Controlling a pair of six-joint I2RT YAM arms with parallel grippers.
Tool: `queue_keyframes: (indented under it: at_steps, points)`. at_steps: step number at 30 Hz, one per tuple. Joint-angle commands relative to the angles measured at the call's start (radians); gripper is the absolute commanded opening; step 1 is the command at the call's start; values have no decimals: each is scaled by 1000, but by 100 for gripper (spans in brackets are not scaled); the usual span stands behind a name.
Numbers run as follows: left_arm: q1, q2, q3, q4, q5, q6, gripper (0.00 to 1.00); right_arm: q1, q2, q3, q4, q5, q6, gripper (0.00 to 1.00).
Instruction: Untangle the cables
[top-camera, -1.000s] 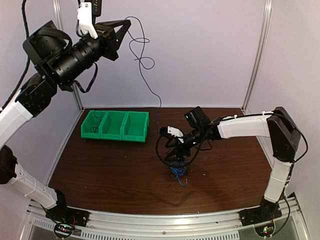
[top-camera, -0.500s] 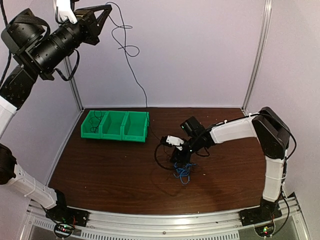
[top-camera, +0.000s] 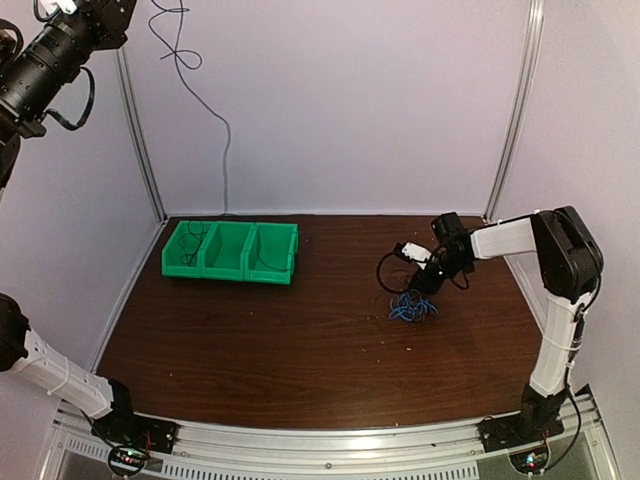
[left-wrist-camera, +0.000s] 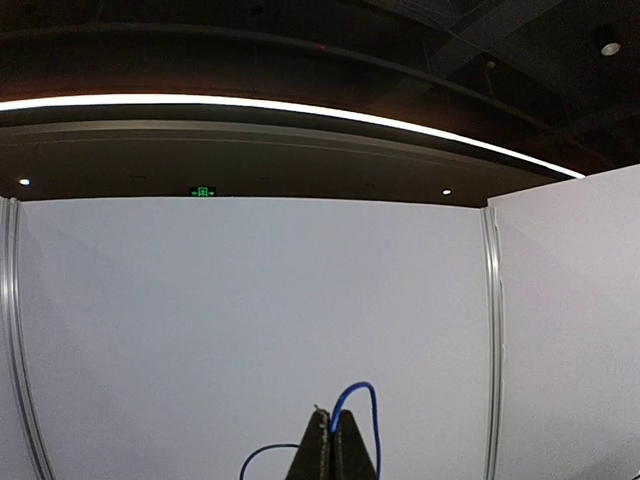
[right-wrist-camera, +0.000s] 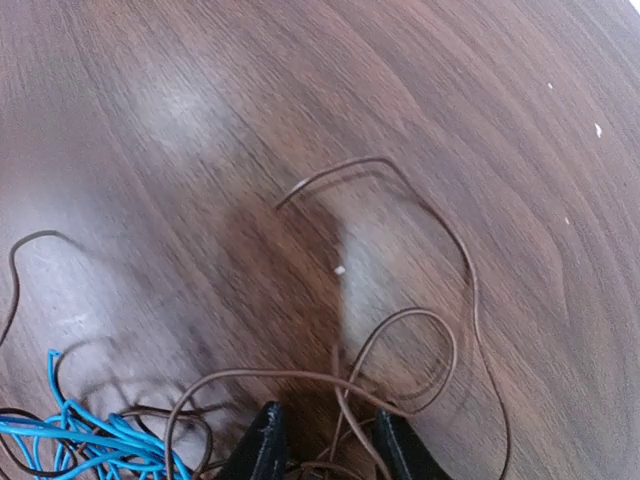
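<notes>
Left wrist view alone shows left tool (left-wrist-camera: 330, 425) pinching blue cable (left-wrist-camera: 358, 386).

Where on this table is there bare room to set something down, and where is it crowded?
Bare: the wide table stretch from the green bin forward to the near edge and across to the cable tangle; also the back strip between bin and tangle. Crowded: right centre, where the right gripper sits over the tangle.
</notes>
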Motion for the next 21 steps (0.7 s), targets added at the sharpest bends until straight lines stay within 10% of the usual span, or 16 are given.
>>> queue_keyframes:
  at_steps: [1,12,21]
  points:
    - [5,-25,-75,47,-28,23,0,-33,-37,-7,-121,-29,-41,34]
    - [5,3,-281,-105,127,-199,0,46,-396,93,-167,-397,7,68]
    - [5,14,-478,-141,157,-348,0,141,-435,150,-118,-496,115,75]
